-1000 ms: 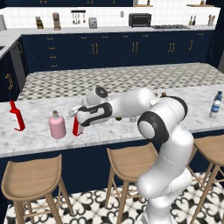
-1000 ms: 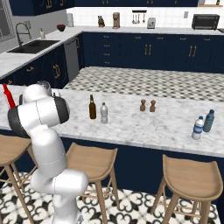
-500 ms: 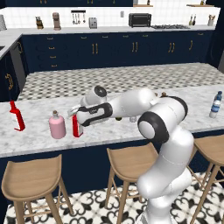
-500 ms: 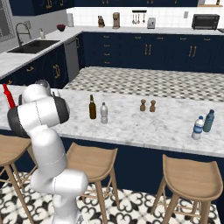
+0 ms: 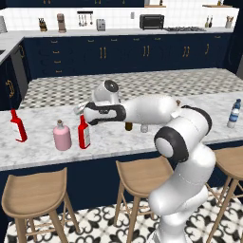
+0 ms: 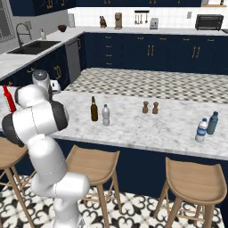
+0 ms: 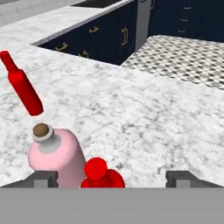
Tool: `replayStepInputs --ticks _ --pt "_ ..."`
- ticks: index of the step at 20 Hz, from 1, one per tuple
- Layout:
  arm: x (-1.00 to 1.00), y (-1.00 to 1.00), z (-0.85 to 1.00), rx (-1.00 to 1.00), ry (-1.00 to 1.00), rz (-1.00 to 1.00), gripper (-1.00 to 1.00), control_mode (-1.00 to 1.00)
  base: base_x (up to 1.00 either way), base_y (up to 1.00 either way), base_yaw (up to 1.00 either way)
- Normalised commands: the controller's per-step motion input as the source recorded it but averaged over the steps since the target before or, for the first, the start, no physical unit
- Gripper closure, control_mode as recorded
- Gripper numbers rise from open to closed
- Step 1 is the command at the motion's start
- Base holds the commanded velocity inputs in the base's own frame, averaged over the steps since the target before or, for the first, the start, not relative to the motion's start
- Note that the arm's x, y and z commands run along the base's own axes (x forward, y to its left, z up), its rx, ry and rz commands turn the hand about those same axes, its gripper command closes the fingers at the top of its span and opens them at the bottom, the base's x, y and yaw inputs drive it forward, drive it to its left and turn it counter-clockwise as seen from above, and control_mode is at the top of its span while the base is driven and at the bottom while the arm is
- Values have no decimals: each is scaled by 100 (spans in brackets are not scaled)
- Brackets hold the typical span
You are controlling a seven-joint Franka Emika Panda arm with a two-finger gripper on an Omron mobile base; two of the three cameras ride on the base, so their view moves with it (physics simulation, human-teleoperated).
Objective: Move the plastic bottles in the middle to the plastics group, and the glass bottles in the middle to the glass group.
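Released since a second ago, red bottle (image 5: 84, 135) stands beside flask (image 5: 62, 137), gripper (image 5: 83, 114) wide; rigid, slick, breakable glass — grasp body.

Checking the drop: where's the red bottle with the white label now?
Left base view: the red bottle stands upright on the island counter, just right of the pink flask, below the open gripper.

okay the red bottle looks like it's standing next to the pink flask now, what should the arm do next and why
Probably lift the tool straight up and back off. Its fingers stand wide apart on either side of the red bottle, which stands upright on the counter beside the pink flask. The brown bottle and the greyish bottle still wait mid-counter.
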Motion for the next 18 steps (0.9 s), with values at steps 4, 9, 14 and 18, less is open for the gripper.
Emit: replayStepInputs --ticks 4,9,14,18 --pt "0 -42 73 0 10 -1 -100 -100 0 0 0" --pt "0 -75 35 -6 19 -5 -100 -100 0 0 0" --pt "-14 -99 7 -8 18 -12 -100 -100 0 0 0" --pt "-35 -100 0 -4 12 -16 -100 -100 0 0 0"
